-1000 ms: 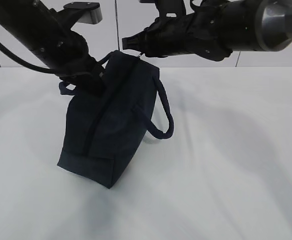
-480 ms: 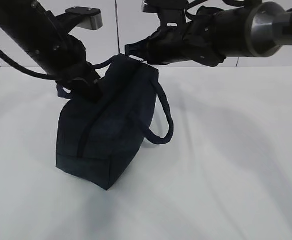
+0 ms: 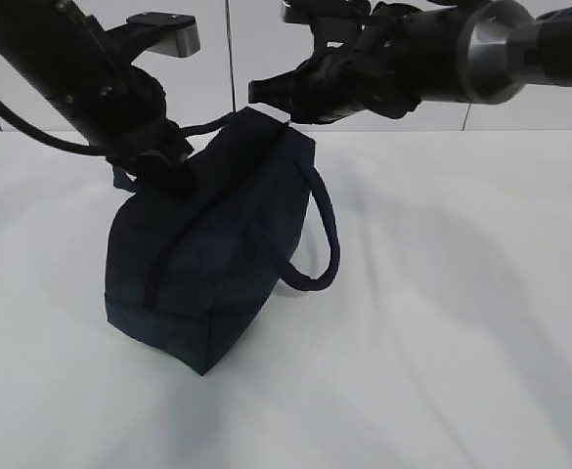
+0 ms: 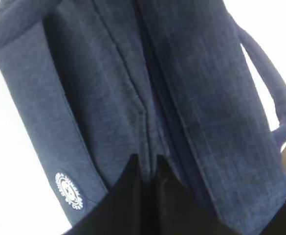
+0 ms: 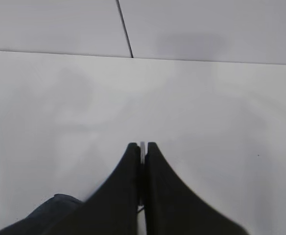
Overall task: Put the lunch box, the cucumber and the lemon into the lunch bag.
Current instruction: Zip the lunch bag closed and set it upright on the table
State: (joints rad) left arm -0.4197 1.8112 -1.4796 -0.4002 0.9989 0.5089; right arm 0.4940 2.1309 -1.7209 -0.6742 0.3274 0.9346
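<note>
The dark navy lunch bag [image 3: 217, 244] stands tilted on the white table, its zipper line facing the front left. My left gripper [image 3: 173, 174] is shut on a fold of the bag's fabric beside the zipper, seen close in the left wrist view [image 4: 146, 159], near the round white logo [image 4: 69, 190]. My right gripper [image 3: 258, 92] is at the bag's top far corner, shut on a thin silvery zipper pull that shows between its tips in the right wrist view [image 5: 142, 147]. The lunch box, the cucumber and the lemon are out of view.
One loop handle [image 3: 320, 234] hangs off the bag's right side. The white table [image 3: 442, 322] stretches to the right and front. A pale wall with a vertical seam [image 5: 124, 27] stands behind the table.
The bag has sagged lower and leaned over to the left, and its top corner has shifted a little right. Both grippers keep their hold.
</note>
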